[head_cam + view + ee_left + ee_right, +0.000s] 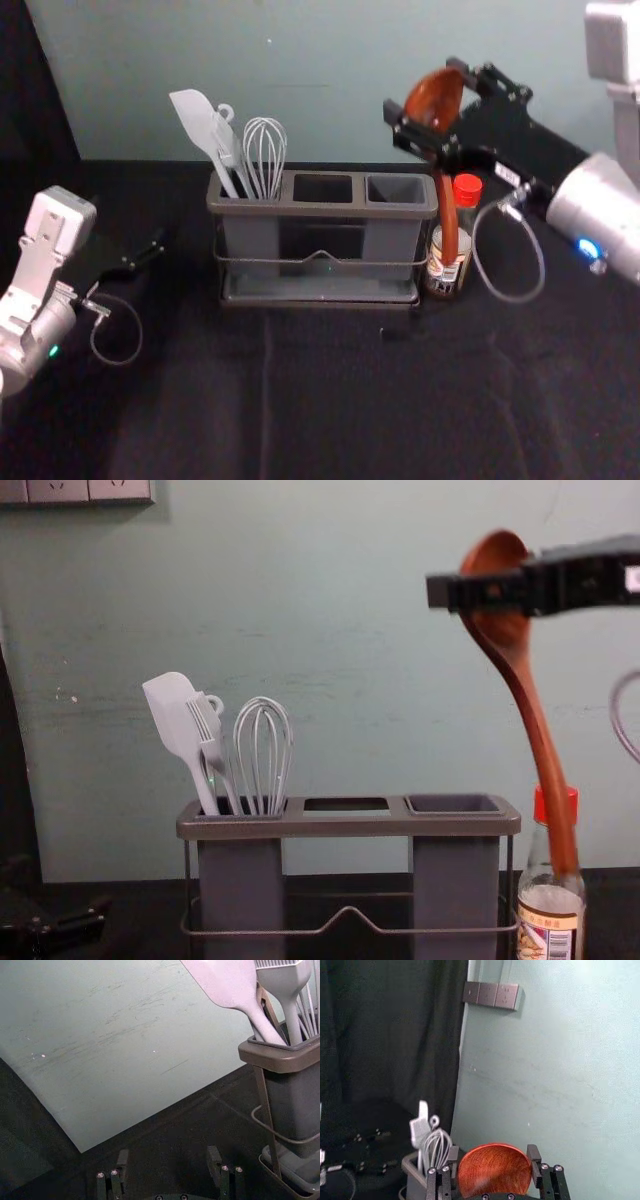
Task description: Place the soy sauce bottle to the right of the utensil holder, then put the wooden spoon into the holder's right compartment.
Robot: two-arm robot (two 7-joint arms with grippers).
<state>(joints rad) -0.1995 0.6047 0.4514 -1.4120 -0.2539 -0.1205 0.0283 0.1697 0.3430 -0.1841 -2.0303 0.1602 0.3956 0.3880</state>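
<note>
Head view: spoon [449,215] in right gripper's [424,90] jaws

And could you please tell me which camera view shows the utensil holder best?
The head view: it takes in the utensil holder from top openings to base. The chest view cuts off its base, and each wrist view shows one part.

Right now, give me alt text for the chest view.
The right gripper holds a wooden spoon by its bowl, handle hanging in front of the soy sauce bottle, right of the utensil holder. A spatula, brush and whisk stand in the holder's left compartment; the left gripper is at lower left.
</note>
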